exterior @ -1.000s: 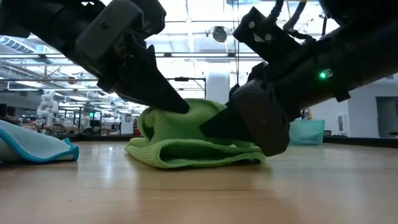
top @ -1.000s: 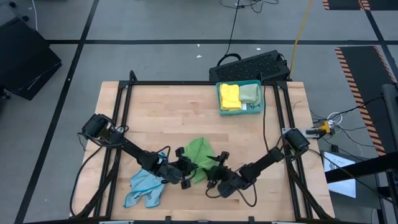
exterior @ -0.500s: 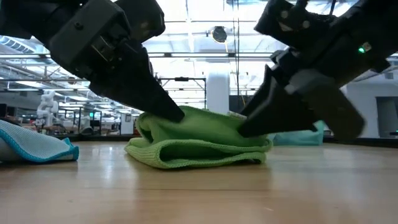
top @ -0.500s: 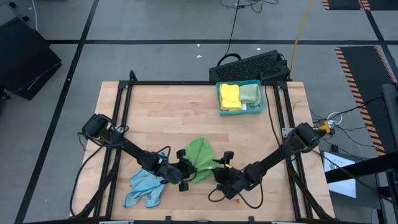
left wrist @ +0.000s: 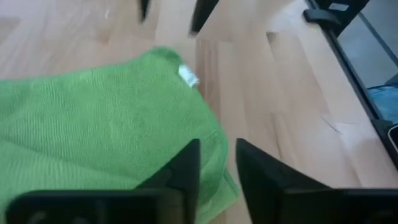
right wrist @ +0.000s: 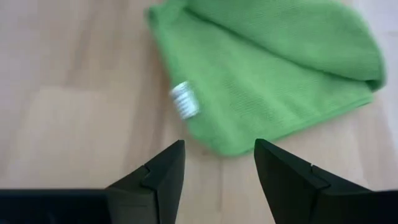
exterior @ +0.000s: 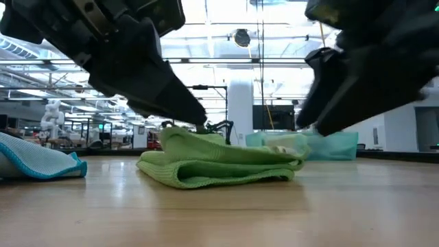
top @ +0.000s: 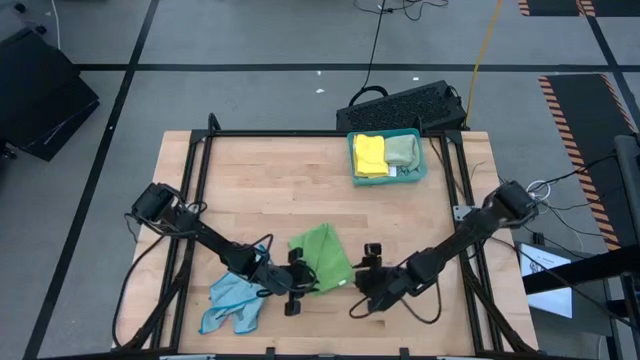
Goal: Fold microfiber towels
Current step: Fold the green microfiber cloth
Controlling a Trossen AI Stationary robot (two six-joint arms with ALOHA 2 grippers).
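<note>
A bright green microfiber towel point(top: 322, 256) lies folded on the table's near middle, its fold bulging at the left point(exterior: 164, 168) in the low view. A white tag point(right wrist: 185, 99) shows at one corner. My left gripper point(top: 302, 283) stands at the towel's near left corner, its fingers point(left wrist: 186, 171) a little apart over the towel's edge. My right gripper point(top: 358, 276) hangs open to the right of the towel, raised clear of it point(right wrist: 217, 165). My left gripper's fingertips point(exterior: 199, 123) slant down from the left to just above the towel's top layer point(exterior: 180, 134). Whether they touch it I cannot tell.
A light blue towel point(top: 232, 300) lies crumpled at the near left, beside the left arm. A teal tray point(top: 418, 160) at the far right holds a yellow and a pale green towel. A black frame point(top: 300, 133) rims the table, and a bulky black case lies beyond the far edge.
My right gripper has come off the green towel, rising and backing toward the table's right edge. The towel's top, held up between the two grippers before, has sunk flat. My left gripper has stayed in place but tipped, its tips now just above the cloth.
</note>
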